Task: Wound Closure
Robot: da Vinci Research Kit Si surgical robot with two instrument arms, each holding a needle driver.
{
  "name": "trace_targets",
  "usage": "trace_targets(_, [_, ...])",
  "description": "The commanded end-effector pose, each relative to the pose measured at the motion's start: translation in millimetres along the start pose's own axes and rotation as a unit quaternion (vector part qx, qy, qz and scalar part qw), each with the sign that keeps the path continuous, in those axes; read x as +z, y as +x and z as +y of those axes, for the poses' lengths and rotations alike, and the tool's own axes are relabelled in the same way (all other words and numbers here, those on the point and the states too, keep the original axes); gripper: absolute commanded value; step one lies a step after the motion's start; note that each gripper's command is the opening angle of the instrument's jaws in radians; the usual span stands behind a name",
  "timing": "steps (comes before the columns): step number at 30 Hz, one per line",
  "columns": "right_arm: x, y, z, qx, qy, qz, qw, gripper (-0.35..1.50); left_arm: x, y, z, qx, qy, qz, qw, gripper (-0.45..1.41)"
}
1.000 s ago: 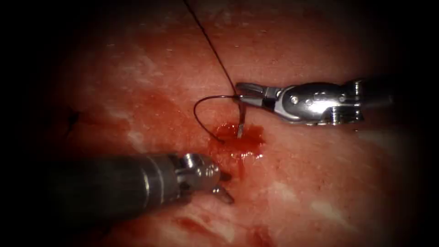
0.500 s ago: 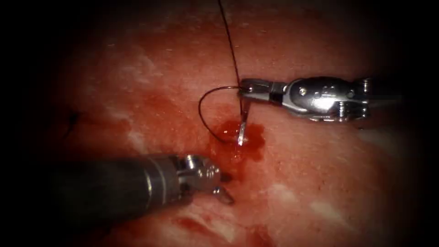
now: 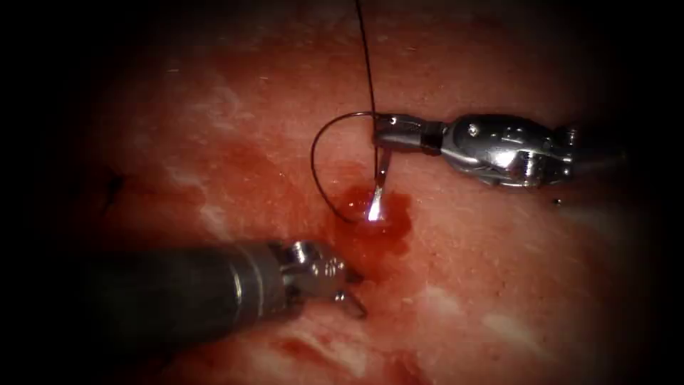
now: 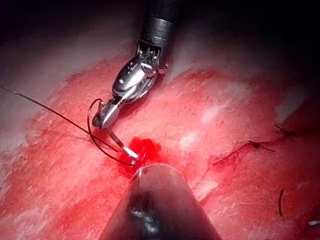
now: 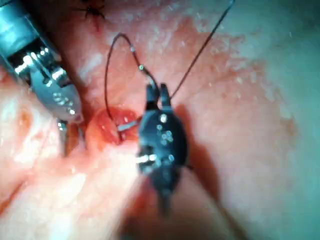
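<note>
Raised slightly, right tool [image 3: 381, 133] pinches the curved steel needle [image 3: 382, 171], tip in glossy red fluid [image 3: 374, 217]; left tool [image 3: 349, 289], lower left, spread, holds nothing.

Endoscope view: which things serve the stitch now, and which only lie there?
In use: right tool, shut on the needle near its rear end; thread; tissue; left tool, open, holding nothing.
Lying about: red fluid; earlier stitches.

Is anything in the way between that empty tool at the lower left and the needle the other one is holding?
Nothing visible does. The left tool holds nothing, jaws open, just below the red fluid. The right tool grips the needle near its upper end, its tip down at the fluid. Only the thread loops off to the left.
</note>
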Motion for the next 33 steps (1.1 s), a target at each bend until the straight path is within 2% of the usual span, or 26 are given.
trace_targets(1, [0.6,-0.5,-0.5,0.012,0.004,-0.001,1.000,-0.35,1.0,0.0,0.1,0.000,-0.001,0.000,1.000,0.17])
trace_targets(9, [1.2,-0.7,-0.5,0.093,0.019,-0.016,0.995,-0.35,1.0,0.0,-0.1,-0.002,-0.002,0.000,1.000,0.17])
trace_targets(17, [2.1,-1.9,-0.4,0.160,0.052,-0.025,0.985,-0.35,0.8,-0.3,-0.4,0.000,-0.003,-0.001,1.000,0.15])
trace_targets(23, [2.2,-1.9,-0.2,0.239,0.074,-0.030,0.968,-0.35,0.7,-0.4,-0.5,0.001,-0.004,-0.001,1.000,0.15])
trace_targets(33, [2.4,-2.0,0.6,0.288,0.084,-0.022,0.954,-0.35,0.7,-0.5,-0.5,0.001,-0.004,-0.001,1.000,0.15])
